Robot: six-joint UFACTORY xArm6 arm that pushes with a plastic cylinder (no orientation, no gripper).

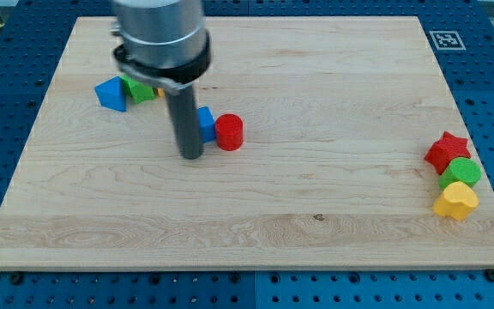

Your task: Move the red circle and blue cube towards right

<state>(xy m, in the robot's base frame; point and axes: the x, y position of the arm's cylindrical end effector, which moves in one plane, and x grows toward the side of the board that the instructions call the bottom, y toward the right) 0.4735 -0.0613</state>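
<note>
The red circle (229, 132) lies left of the board's middle. The blue cube (206, 124) touches its left side and is partly hidden by my rod. My tip (192, 156) rests on the board just left of and slightly below the blue cube, close to it. Whether it touches the cube I cannot tell.
A blue block (110, 93) and a green block (141, 89) sit at the upper left, with a bit of yellow beside the rod. At the right edge a red star (447, 150), a green circle (460, 173) and a yellow heart (456, 201) stand in a column. The wooden board (316, 215) sits on a blue table.
</note>
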